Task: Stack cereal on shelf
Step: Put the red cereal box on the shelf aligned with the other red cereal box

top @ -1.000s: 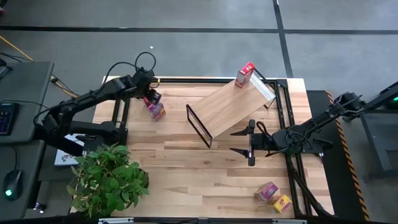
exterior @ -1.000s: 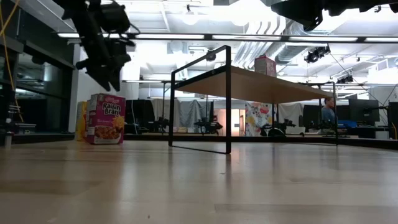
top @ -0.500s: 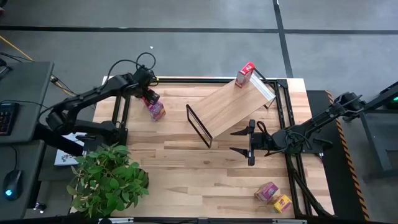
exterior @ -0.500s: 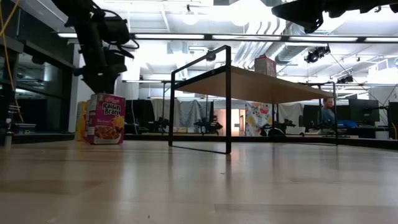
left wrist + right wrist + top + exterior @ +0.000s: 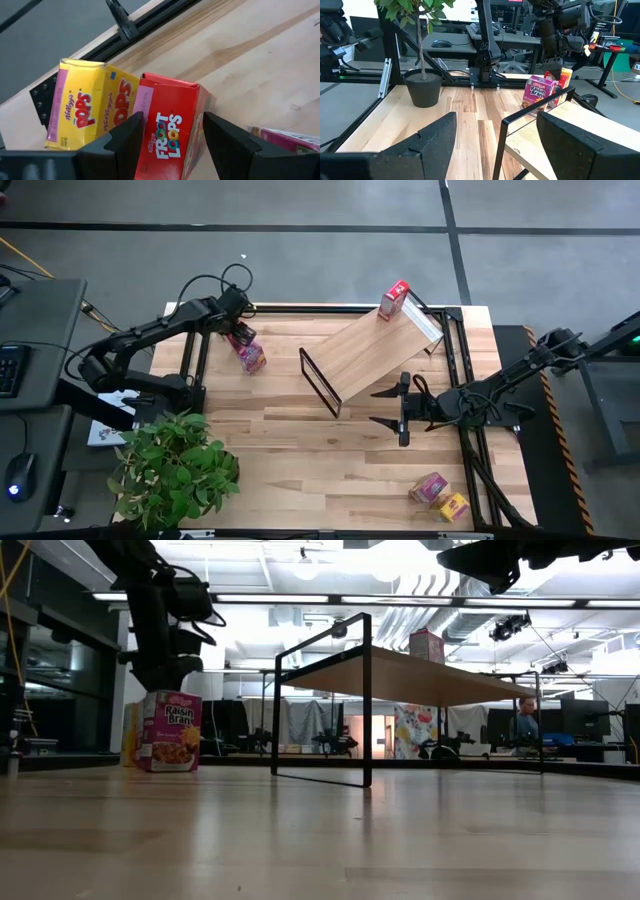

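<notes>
Three cereal boxes stand at the table's far left: a yellow one (image 5: 85, 105), a red one (image 5: 170, 135) and a pink one (image 5: 252, 358). My left gripper (image 5: 170, 145) points steeply down over them, open, one finger on each side of the red box's top. The shelf (image 5: 375, 355) stands slantwise mid-table on its black wire-frame ends. Another red box (image 5: 393, 300) stands on its far right end. My right gripper (image 5: 388, 407) hovers open and level near the shelf's near side, with nothing between its fingers. My left gripper comes from above with its fingers (image 5: 125, 142) close beside the two narrow sides of the red box's top (image 5: 150, 107). I cannot tell whether they touch it. The box stands upright on the table.
A potted plant (image 5: 175, 465) stands at the near left corner. A pink box (image 5: 428, 487) and a yellow box (image 5: 453, 506) lie at the near right. Black rails (image 5: 330, 308) run along the table's edges. A person (image 5: 527, 720) sits in the room beyond.
My left gripper has sunk toward the boxes at the far left and tipped more steeply downward, ending with its fingers around the red box's top. The gap between its fingers looks the same. No box has moved.
</notes>
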Tool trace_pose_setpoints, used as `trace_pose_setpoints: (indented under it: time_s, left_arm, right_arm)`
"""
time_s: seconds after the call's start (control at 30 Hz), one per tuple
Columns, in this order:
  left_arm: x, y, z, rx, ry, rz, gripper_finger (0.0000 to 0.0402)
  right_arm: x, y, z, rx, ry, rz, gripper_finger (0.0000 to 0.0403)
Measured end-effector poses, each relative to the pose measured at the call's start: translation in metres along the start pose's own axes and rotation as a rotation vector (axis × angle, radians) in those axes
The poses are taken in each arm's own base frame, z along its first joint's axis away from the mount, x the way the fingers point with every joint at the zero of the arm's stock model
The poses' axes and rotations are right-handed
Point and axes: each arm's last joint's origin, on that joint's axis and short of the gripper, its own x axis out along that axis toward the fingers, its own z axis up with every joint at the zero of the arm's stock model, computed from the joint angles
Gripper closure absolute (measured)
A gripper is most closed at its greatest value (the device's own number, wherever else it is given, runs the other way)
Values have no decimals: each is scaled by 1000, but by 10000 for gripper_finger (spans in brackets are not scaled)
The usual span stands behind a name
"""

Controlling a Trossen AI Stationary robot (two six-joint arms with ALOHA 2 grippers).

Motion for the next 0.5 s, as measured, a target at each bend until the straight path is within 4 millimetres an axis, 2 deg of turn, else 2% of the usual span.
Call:
trace_pose_setpoints:
  time_s: [0.3, 0.5]
  left_arm:
    - [-3, -2, 0, -1, -3, -66, 206]
    - [-14, 1, -3, -13, -43, -108, 206]
  right_arm:
    - [0, 0, 0, -3, 1, 0, 135]
    - [0, 0, -1, -9, 10, 0, 135]
